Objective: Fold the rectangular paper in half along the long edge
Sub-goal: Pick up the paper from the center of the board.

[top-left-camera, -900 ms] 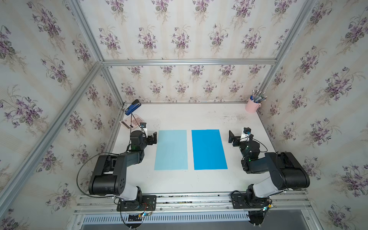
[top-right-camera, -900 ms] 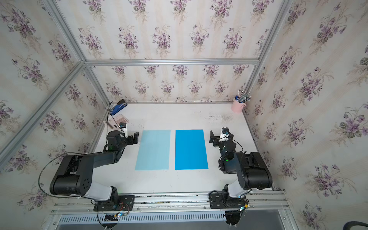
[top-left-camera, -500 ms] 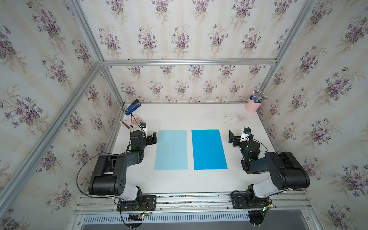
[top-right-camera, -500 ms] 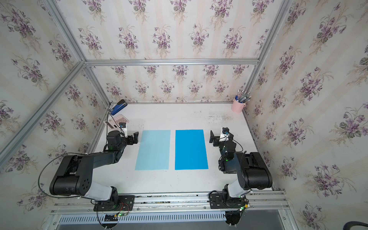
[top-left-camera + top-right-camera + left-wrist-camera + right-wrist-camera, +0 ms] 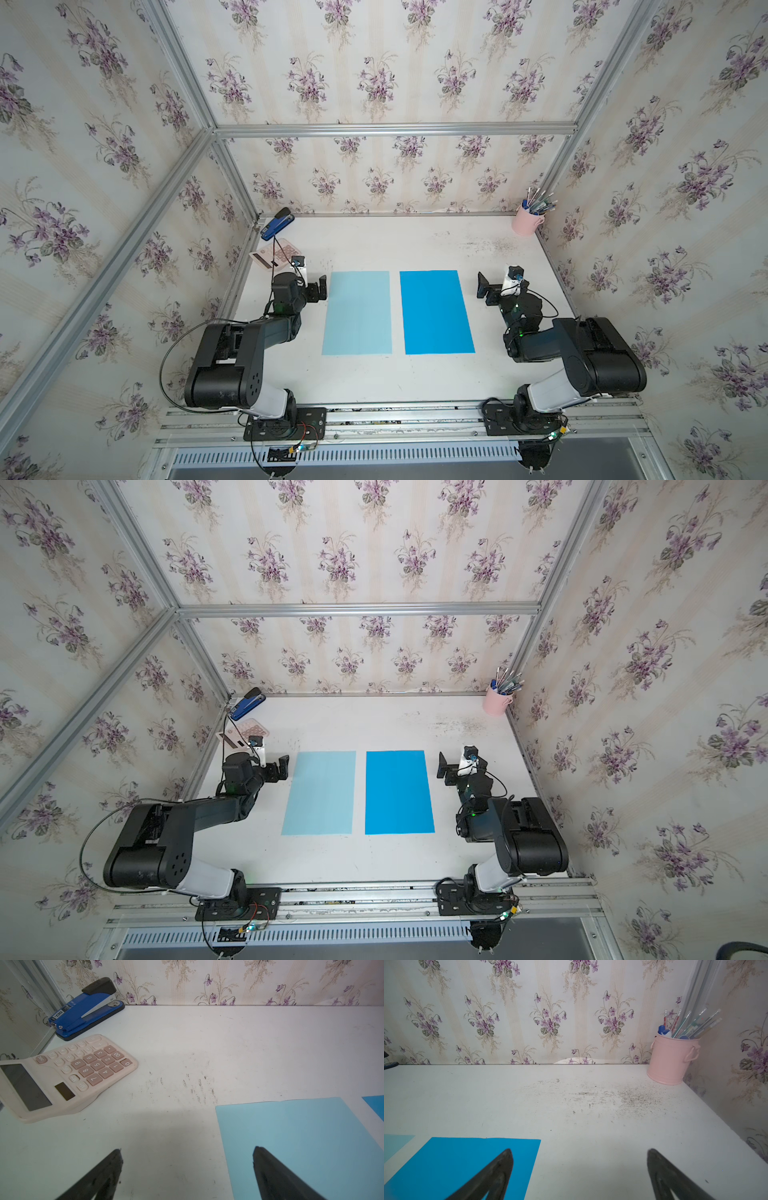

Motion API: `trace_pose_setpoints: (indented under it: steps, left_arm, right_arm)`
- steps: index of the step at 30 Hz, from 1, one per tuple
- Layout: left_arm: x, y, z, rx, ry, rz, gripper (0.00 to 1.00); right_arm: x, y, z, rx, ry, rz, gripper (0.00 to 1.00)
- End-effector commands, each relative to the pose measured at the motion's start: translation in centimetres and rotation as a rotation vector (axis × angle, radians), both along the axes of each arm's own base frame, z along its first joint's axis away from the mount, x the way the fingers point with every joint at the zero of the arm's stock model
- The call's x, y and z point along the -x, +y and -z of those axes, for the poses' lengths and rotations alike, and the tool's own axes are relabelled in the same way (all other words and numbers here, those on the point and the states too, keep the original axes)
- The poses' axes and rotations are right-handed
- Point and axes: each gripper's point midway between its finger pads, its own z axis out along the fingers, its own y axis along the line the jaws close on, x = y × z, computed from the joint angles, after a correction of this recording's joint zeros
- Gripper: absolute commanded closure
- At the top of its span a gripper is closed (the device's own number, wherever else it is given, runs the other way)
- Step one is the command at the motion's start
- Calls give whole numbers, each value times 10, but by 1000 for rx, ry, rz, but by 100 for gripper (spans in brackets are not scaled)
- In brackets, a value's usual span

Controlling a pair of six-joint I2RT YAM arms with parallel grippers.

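Two rectangular papers lie flat side by side mid-table in both top views: a light blue paper point(image 5: 357, 311) point(image 5: 320, 791) and a bright blue paper point(image 5: 436, 311) point(image 5: 399, 791). My left gripper point(image 5: 318, 291) point(image 5: 187, 1149) is open and empty, low at the far left corner of the light blue paper point(image 5: 301, 1136), one finger over its edge. Also open and empty, my right gripper point(image 5: 484, 291) point(image 5: 579, 1150) sits just right of the bright blue paper point(image 5: 456, 1163), near its far right corner, with both fingers clear of that sheet.
A blue stapler point(image 5: 277, 223) point(image 5: 87, 1009) and a pink calculator point(image 5: 274, 254) point(image 5: 62, 1076) sit at the back left, close behind my left gripper. A pink cup of pens point(image 5: 527, 220) point(image 5: 671, 1059) stands in the back right corner. Walls enclose three sides.
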Motion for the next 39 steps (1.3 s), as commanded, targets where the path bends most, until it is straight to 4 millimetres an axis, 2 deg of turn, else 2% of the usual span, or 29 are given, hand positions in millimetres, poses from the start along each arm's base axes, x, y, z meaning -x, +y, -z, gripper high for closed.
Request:
trace_pose_setpoints:
  steps: [1,4,6,7,10,12,15,17,21,24,26,29,31,32,36,38,39]
  left_arm:
    - [-3,9,-9,-17,-17,-64,0]
    - [7,8,-33,-65,-45,-104,0]
    - [21,20,-47,-51,20,-257,0]
    - [26,25,-55,-41,39,-316,0]
    - [44,21,-82,-28,58,-421,0]
    - [58,12,-101,22,78,-430,0]
    - [65,-17,-122,99,64,-301,0]
    - [73,-20,-128,172,46,-295,0]
    - [89,-11,-138,261,5,-368,0]
    - [85,-25,-148,288,2,-287,0]
    - [87,-22,-150,325,21,-333,0]
    - [97,-5,-143,364,43,-469,0]
    - [93,-18,-145,330,52,-370,0]
    - [91,-23,-144,310,59,-329,0]
    - [87,-44,-133,257,101,-207,0]
    - [85,-53,-125,259,123,-170,0]
    - [85,-55,-121,252,138,-156,0]
  right_arm:
    - [1,-6,-4,-2,-16,51,0]
    - [10,0,-18,54,-60,78,0]
    - [12,10,-29,114,-49,96,0]
    - [11,16,-40,135,-50,112,0]
    - [4,27,-79,100,-15,249,0]
    - [2,43,-100,101,49,272,0]
    - [6,68,-122,40,147,204,0]
    - [15,63,-130,-85,196,247,0]
    - [37,47,-129,-216,306,351,0]
    - [40,58,-134,-252,332,276,0]
    - [43,57,-139,-292,318,279,0]
    - [44,63,-145,-306,266,215,0]
    - [41,73,-148,-273,261,157,0]
    - [38,79,-147,-244,278,150,0]
    - [47,152,-144,20,275,98,0]
    - [50,182,-133,74,297,43,0]
    - [50,195,-122,66,334,8,0]
